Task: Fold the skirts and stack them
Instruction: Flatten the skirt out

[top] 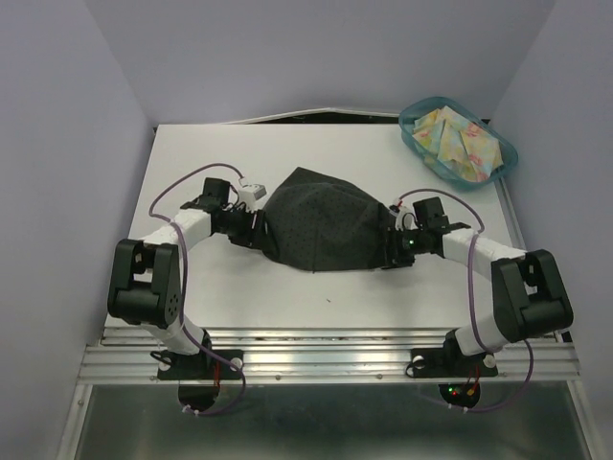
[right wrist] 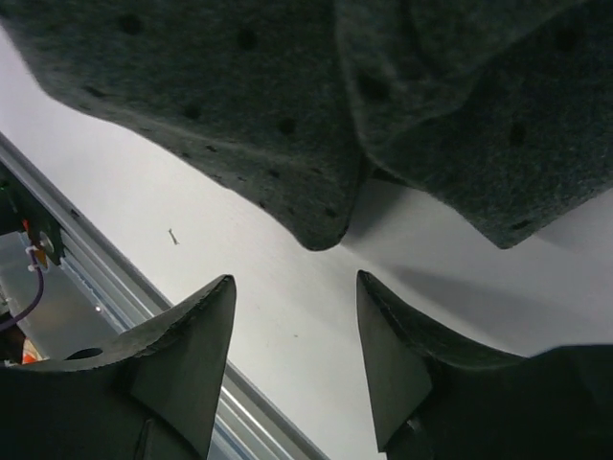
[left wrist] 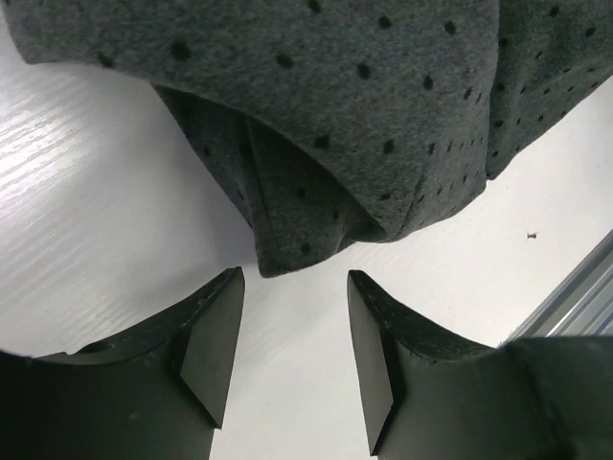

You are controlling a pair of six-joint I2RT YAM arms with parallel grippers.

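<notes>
The charcoal dotted skirt (top: 321,225) lies on the desk (top: 287,316) with its long axis running from the left tool (left wrist: 294,311) to the right tool (right wrist: 295,307), both about half open and empty, a hem corner just ahead of each, neither arm nearer.

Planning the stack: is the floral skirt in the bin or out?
In. The floral skirt lies bunched inside the teal bin at the far right corner; only the dark skirt is on the table.
</notes>
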